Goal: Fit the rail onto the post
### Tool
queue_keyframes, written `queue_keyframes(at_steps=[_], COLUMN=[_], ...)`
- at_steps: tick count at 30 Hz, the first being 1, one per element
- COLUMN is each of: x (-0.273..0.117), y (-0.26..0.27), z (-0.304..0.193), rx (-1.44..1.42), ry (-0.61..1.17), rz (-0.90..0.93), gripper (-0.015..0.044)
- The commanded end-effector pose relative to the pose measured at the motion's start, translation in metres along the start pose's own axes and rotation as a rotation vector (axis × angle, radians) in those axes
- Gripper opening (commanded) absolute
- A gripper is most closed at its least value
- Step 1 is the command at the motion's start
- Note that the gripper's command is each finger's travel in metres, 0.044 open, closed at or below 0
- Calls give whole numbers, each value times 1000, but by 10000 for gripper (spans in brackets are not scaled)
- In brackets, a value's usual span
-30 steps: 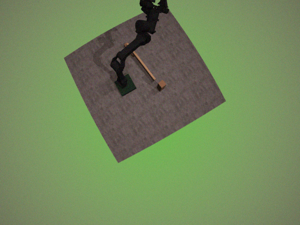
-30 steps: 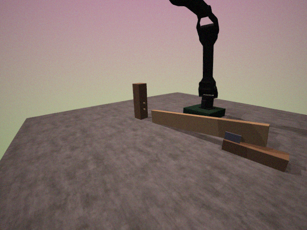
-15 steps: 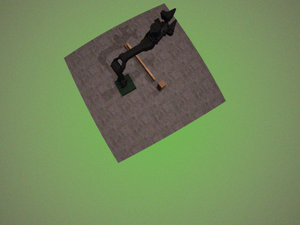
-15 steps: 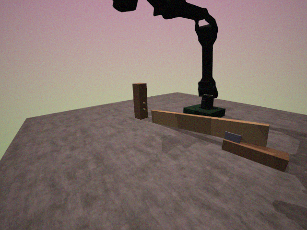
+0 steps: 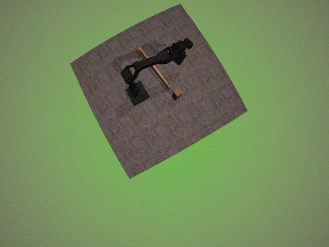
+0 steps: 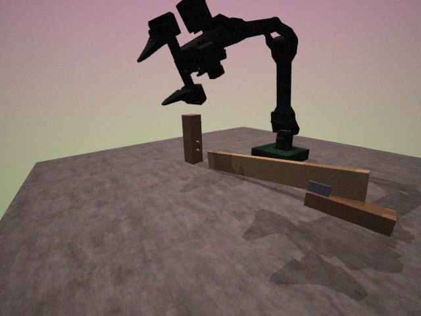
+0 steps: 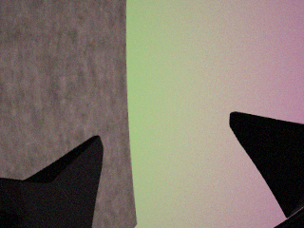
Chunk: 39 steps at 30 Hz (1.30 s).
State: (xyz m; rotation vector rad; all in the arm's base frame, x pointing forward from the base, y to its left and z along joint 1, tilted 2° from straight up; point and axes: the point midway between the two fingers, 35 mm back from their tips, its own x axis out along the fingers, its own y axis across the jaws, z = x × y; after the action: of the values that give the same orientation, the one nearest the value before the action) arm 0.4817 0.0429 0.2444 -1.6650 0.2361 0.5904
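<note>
The long wooden rail [image 5: 161, 75] [image 6: 272, 170] slopes down from the footboard block [image 6: 350, 209], where its far end stands behind the grey-blue bracket plate [image 6: 318, 188]. Its near end is down on the table, a small gap away from the upright post [image 5: 177, 93] [image 6: 192, 139]. Two pegs, the upper peg [image 6: 197, 141] and the lower peg [image 6: 197, 149], stick out of the post toward the rail. The holes in the rail's end are not visible. My gripper [image 6: 150, 82] [image 7: 168, 130] is wide open and empty, high above the table. No rail or post shows in the wrist view.
The arm's green base [image 5: 143, 97] [image 6: 262, 151] stands to one side of the rail. In the top view the arm crosses over the rail and hides part of it. The grey table [image 5: 159, 138] [image 6: 118, 220] [image 7: 62, 71] ends at an edge in the wrist view.
</note>
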Motion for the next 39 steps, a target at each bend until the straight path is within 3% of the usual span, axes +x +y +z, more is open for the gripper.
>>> queue_keyframes(at_steps=[1,7,17,39], x=[-2,-21,-96,-86], y=[35,129,248,268], z=[-6,-16,-15,-10], rx=[31,49,76,77], ry=[15,33,-17,-19], rz=[125,479,1043,1052], gripper=[440,440,440,440])
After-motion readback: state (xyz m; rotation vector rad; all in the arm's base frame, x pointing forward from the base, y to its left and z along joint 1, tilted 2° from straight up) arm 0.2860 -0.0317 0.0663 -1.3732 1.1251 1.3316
